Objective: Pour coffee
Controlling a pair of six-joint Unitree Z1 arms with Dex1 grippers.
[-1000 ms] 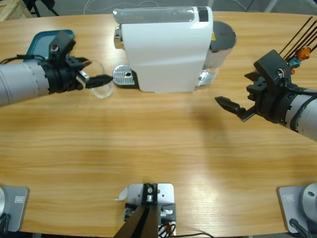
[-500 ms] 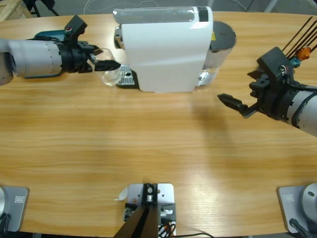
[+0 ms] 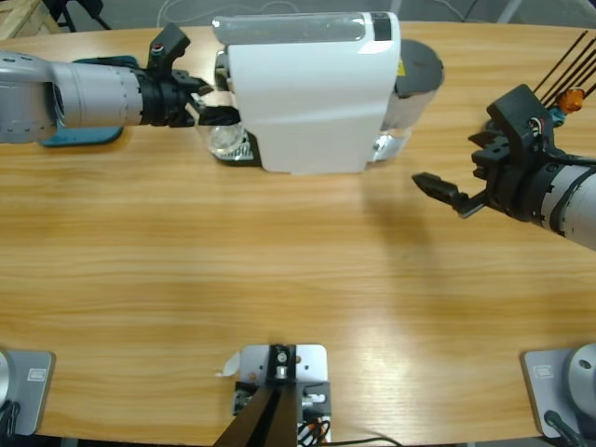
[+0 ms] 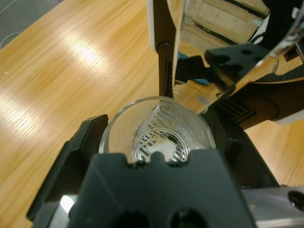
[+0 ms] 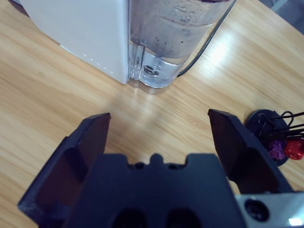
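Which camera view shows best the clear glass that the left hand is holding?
The left wrist view: the glass fills the middle between the left hand's jaws, its rim and the drip grate beneath it plain. In the high view the glass is small, partly under the white coffee machine. The right wrist view does not show it.

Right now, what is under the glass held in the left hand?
Under the glass, gripped by the left hand, the slotted metal drip grate shows through its clear bottom. The grate's outer part is hidden. No coffee is visible inside.
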